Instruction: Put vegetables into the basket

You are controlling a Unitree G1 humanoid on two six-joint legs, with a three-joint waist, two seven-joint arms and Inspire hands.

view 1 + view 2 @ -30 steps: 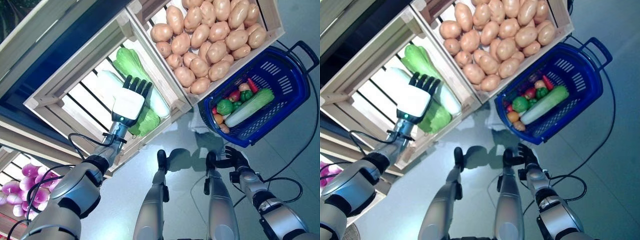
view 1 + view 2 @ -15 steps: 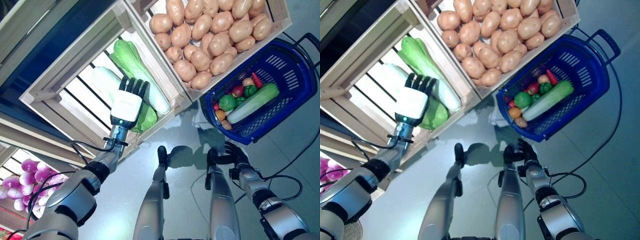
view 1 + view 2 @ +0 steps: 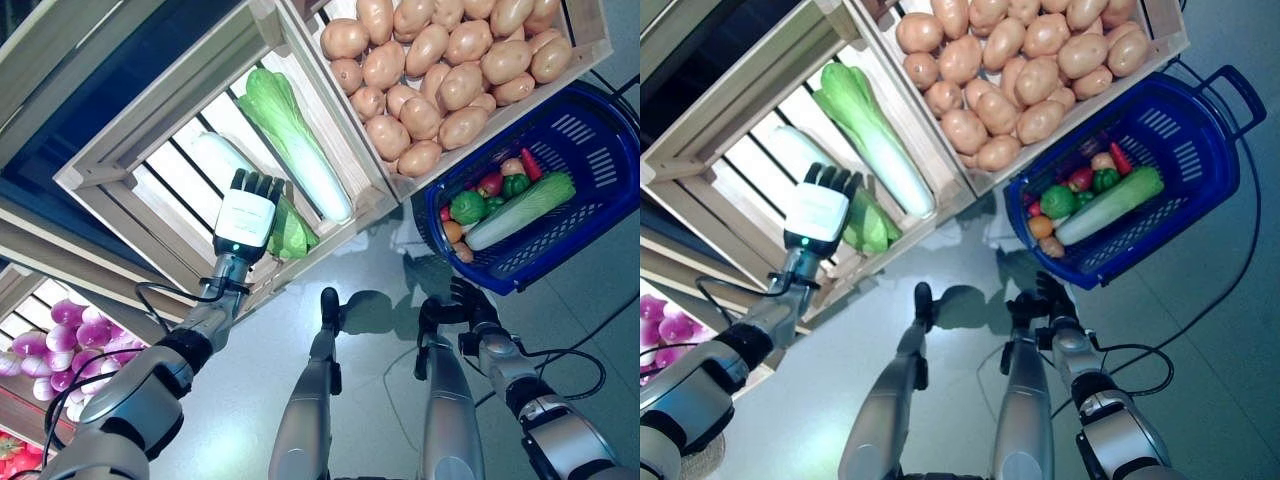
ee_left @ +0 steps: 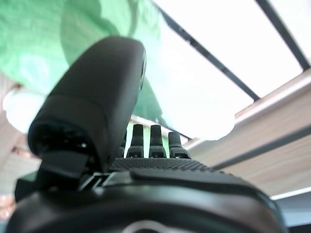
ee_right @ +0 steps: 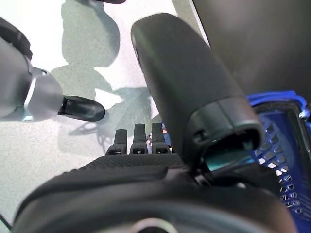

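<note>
My left hand reaches into a slatted wooden crate, fingers straight and holding nothing. It lies partly over a leafy green cabbage at the crate's near edge. A long napa cabbage lies just to the right, and a pale one just beyond the fingers. The left wrist view shows green leaf past the thumb. The blue basket stands on the floor at right, holding a napa cabbage, a green pepper and other small vegetables. My right hand hangs relaxed below the basket.
A second wooden crate full of potatoes adjoins the cabbage crate and overhangs the basket's left side. Purple round vegetables fill a lower bin at far left. Grey floor lies between the crates and me.
The camera has shifted. My left hand has drawn back off the long napa cabbage toward the crate's near edge, uncovering it. The right hand has stayed put.
</note>
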